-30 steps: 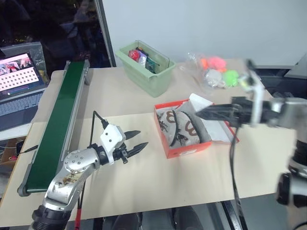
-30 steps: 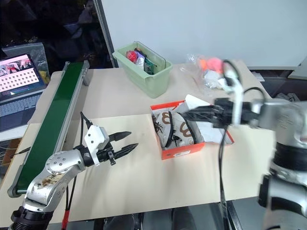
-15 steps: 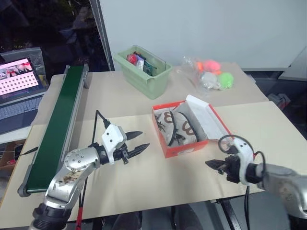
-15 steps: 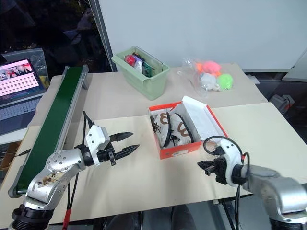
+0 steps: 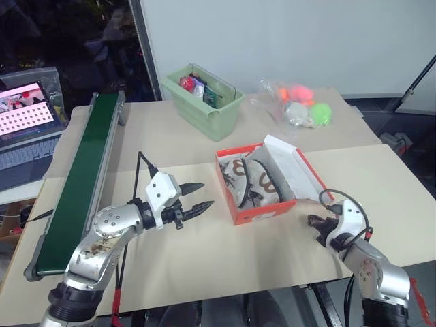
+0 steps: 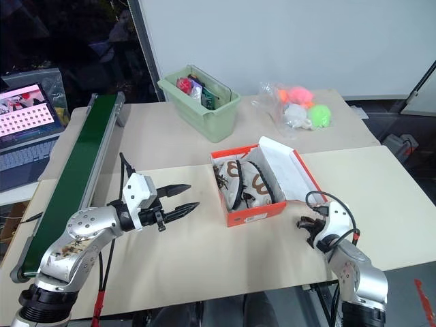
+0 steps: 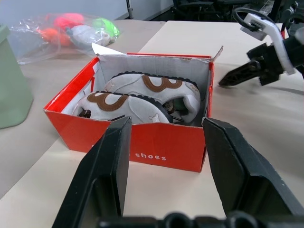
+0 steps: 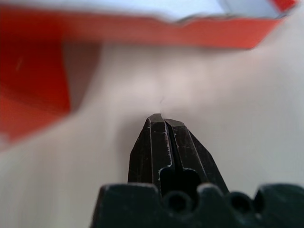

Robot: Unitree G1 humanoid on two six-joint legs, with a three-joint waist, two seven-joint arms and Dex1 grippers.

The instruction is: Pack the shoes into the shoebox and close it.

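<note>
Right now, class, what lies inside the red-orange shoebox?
Inside the shoebox lie both shoes, side by side on edge. The box floor beneath them is covered; the lid stands open.

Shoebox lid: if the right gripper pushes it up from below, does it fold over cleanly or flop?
Probably folds over: the lid looks like a flat, stiff cardboard panel hinged along one long side of the shoebox. It seems light, so the box may slide on the smooth table. The shoes lie below the rim, so they likely won't block it.

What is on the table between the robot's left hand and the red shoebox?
Nothing: bare table separates the left hand from the shoebox, as the left eye view shows.
</note>
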